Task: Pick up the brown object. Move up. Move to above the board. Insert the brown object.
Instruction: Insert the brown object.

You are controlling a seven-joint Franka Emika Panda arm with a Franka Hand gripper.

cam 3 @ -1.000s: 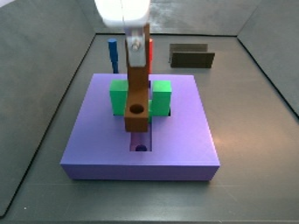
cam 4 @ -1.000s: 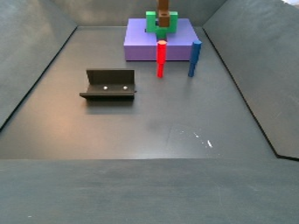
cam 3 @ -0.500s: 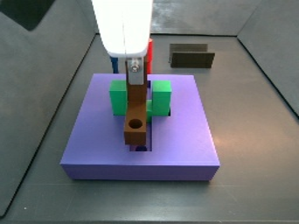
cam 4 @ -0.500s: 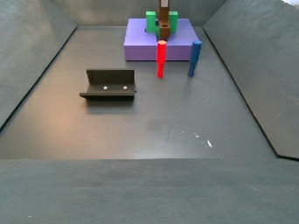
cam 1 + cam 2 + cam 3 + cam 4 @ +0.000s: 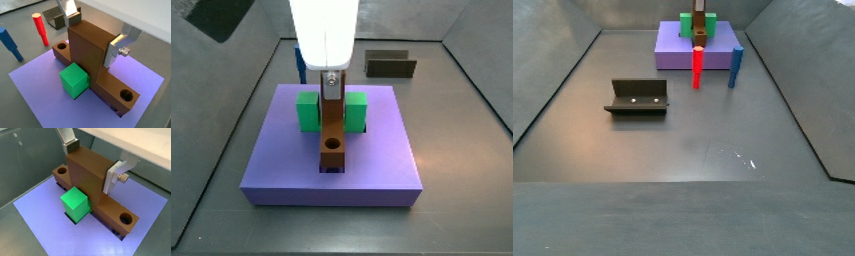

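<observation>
- Gripper (image 5: pixel 95 34) low over the board (image 5: pixel 40 87), jaws closed narrow on the brown object (image 5: pixel 90 52), one silver finger (image 5: pixel 120 46) flat against each narrow end face.
- Brown object clamped between the pads in both wrist views (image 5: pixel 90 175), held lengthwise just above the board's central slot, passing through the green block (image 5: pixel 309 110).
- In a side view, brown object (image 5: pixel 331 135) runs along the middle of the board (image 5: pixel 291 170), round hole near the end toward the camera, gripper (image 5: pixel 330 82) directly above its far part.
- In a side view, board (image 5: pixel 676 55) far back on the floor, brown object (image 5: pixel 702 27) just above it and green block (image 5: pixel 688 22) on top; jaws too small to read there.
- Count: one brown object, with a round hole showing at each end in the wrist views; one board; one green block (image 5: pixel 74 79).
- One red peg (image 5: pixel 698 66) and one blue peg (image 5: pixel 736 66), both upright, just beside the board.
- One fixture (image 5: pixel 637 97) on the floor, well apart from the board.
</observation>
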